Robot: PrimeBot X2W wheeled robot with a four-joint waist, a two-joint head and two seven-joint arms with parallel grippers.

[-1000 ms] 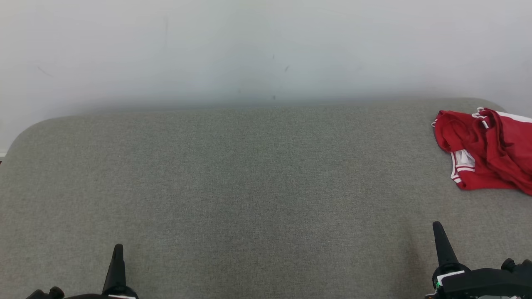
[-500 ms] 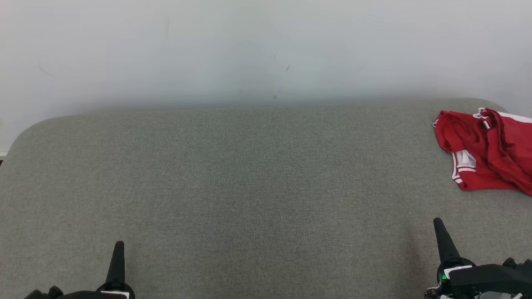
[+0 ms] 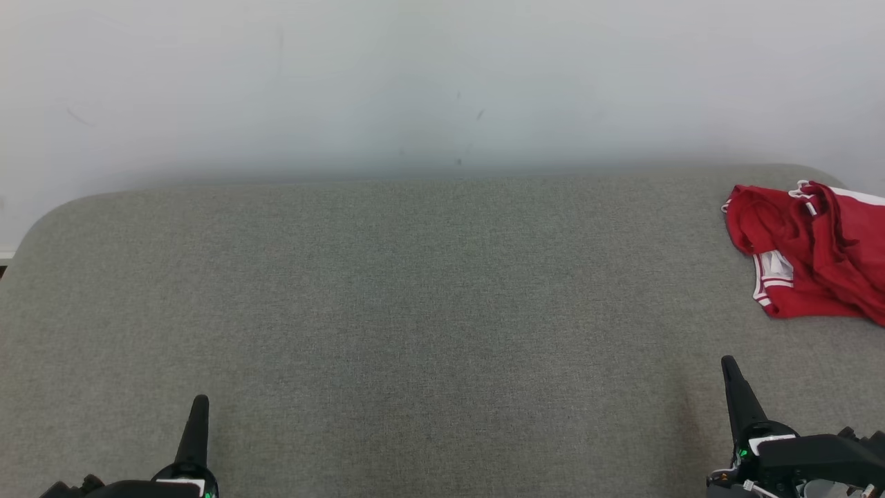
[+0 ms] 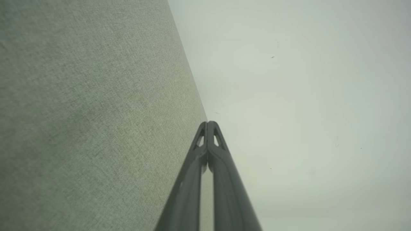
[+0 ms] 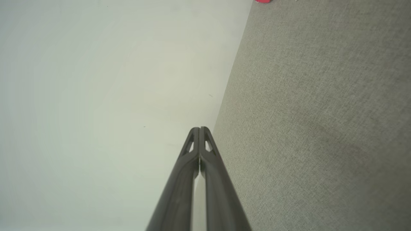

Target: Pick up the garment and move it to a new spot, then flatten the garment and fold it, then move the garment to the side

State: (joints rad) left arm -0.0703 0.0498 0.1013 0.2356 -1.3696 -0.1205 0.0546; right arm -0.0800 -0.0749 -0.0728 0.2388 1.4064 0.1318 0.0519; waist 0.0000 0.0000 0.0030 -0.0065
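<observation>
A red garment [image 3: 816,252] with white trim lies crumpled at the far right of the grey fabric surface [image 3: 429,311], partly cut off by the head view's right edge. A sliver of the garment [image 5: 263,1] shows at the top edge of the right wrist view. My left gripper [image 3: 200,408] rises at the lower left, shut and empty. My right gripper [image 3: 730,370] rises at the lower right, shut and empty, well below the garment. In the wrist views the left gripper [image 4: 208,123] and the right gripper [image 5: 199,129] each have their fingertips pressed together.
A pale wall [image 3: 442,83] stands behind the surface's far edge. The surface's rounded left corner [image 3: 41,221] sits at the upper left. Its wide middle lies bare between the two grippers.
Both grippers have crept a little higher in the head view. The garment lies as before.
</observation>
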